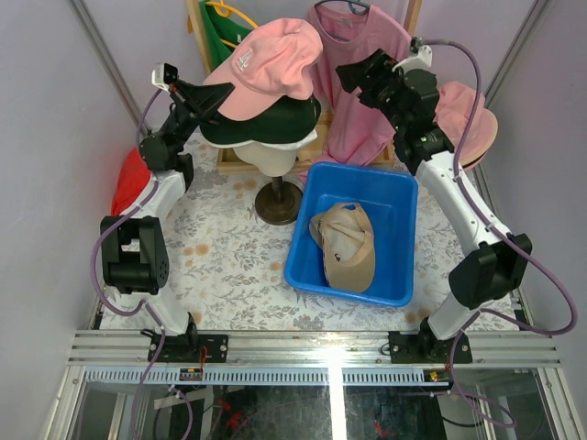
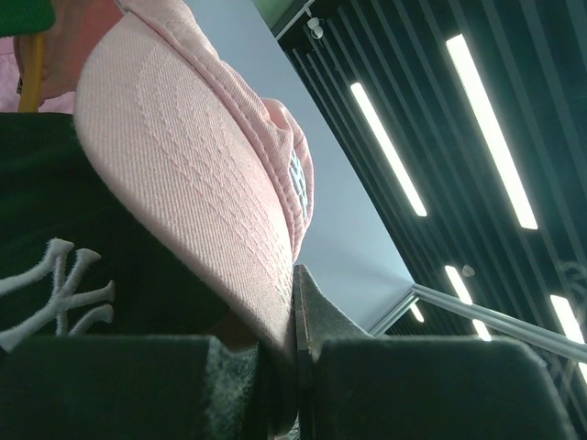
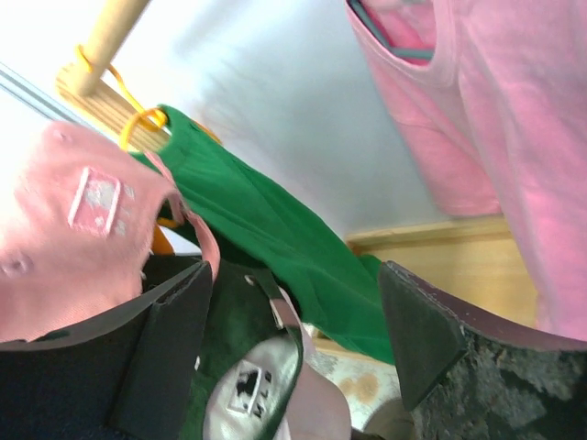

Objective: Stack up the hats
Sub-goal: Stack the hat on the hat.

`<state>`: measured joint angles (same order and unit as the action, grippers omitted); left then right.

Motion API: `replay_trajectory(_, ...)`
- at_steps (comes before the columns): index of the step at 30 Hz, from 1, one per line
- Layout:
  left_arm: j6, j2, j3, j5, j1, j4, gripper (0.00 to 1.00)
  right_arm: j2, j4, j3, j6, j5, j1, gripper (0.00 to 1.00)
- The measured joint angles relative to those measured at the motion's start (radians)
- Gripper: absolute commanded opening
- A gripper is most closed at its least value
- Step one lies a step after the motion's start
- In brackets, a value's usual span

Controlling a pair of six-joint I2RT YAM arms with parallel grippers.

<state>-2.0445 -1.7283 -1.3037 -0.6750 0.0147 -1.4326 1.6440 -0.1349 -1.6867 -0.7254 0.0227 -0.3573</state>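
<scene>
A pink cap tops a stack on the mannequin head, above a dark green cap and a white hat rim. My left gripper is shut on the pink cap's brim, with the dark cap's white logo beside it. My right gripper is open and empty just right of the stack; its view shows the pink cap and the dark green cap's back strap between its fingers. A tan cap lies in the blue bin. Another pink hat sits behind the right arm.
A red cloth bundle lies by the left arm. A pink shirt and a green shirt hang on a wooden rack behind the mannequin head. The head's dark round base stands beside the bin on the floral tablecloth.
</scene>
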Motion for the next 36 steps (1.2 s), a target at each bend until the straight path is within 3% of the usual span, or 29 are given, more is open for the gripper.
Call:
replay_trajectory(7, 0.000, 0.000, 0.000, -0.011, 0.000, -0.013, 0.00, 0.151, -0.047, -0.161, -0.117, 0.227, 0.080, 0.81)
replay_trajectory(16, 0.000, 0.000, 0.011, -0.021, 0.000, -0.036, 0.00, 0.327, -0.028, -0.332, -0.196, 0.441, 0.088, 0.82)
replay_trajectory(27, 0.000, -0.001, 0.014, -0.025, 0.000, -0.045, 0.00, 0.406, 0.002, -0.470, -0.229, 0.556, 0.087, 0.82)
replay_trajectory(36, 0.000, -0.004, 0.014, -0.034, 0.000, -0.057, 0.00, 0.505, 0.124, -0.624, -0.210, 0.600, 0.056, 0.82)
